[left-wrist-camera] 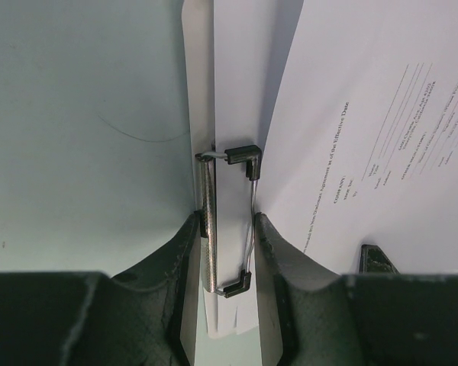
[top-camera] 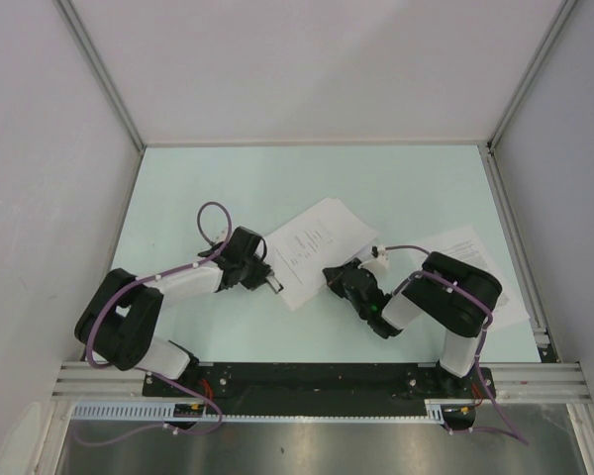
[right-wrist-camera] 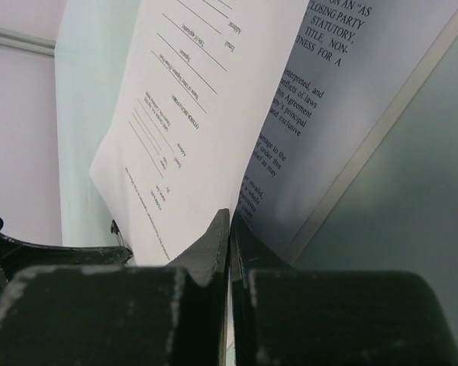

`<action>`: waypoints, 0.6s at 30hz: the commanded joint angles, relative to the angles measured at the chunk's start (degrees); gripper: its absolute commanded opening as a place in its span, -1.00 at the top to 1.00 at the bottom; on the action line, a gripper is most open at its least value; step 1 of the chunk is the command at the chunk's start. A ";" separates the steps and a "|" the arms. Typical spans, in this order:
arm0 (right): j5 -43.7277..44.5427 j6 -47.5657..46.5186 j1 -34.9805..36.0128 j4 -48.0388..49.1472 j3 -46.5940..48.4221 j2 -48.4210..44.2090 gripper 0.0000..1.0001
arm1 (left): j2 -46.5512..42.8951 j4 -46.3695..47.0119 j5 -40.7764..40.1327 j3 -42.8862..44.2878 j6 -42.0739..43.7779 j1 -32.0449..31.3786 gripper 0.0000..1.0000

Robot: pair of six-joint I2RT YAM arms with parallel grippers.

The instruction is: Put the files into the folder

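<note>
The folder [top-camera: 297, 291], a white clipboard, lies mid-table with printed files [top-camera: 322, 237] on it. My left gripper [top-camera: 274, 282] is shut on its metal clip [left-wrist-camera: 227, 171], one finger [left-wrist-camera: 185, 252] on each side, at the board's short edge [left-wrist-camera: 198, 76]. My right gripper [top-camera: 330, 274] is shut on the edge of a sparsely printed sheet [right-wrist-camera: 191, 114] and holds it lifted and curved above a densely printed sheet [right-wrist-camera: 328, 84]. That lifted sheet also shows in the left wrist view [left-wrist-camera: 382, 114], just right of the clip. In the right wrist view the right gripper [right-wrist-camera: 230, 219] has its jaws pressed together.
Another printed sheet [top-camera: 473, 249] lies at the table's right, partly under the right arm [top-camera: 445, 297]. Metal frame rails [top-camera: 515, 237] and white walls [top-camera: 40, 148] bound the pale green table [top-camera: 208, 178]. The left arm [top-camera: 129, 317] bends at the near left.
</note>
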 commanded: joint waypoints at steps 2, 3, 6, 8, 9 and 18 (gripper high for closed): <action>1.80 -2.28 1.36 -1.15 0.07 1.18 1.00 | 2.74 -5.57 0.79 -3.04 -0.88 -0.09 1.00; 1.98 -2.10 1.45 -1.32 0.07 1.09 1.00 | 2.74 -5.66 0.79 -3.13 -0.96 -0.09 1.00; 1.98 -2.10 1.71 -1.15 0.07 1.00 1.00 | 2.65 -5.75 0.61 -2.95 -0.88 -0.09 0.99; 1.98 -2.10 1.89 -1.15 -0.01 0.83 1.00 | 2.83 -5.84 0.61 -2.95 -0.88 -0.09 1.00; 2.16 -1.93 1.97 -1.15 0.07 0.65 1.00 | 2.83 -5.75 0.70 -2.86 -0.88 0.00 1.00; 1.11 -8.15 1.27 0.61 -0.02 0.47 1.00 | 2.30 -6.98 -0.18 -2.60 0.27 -0.09 1.00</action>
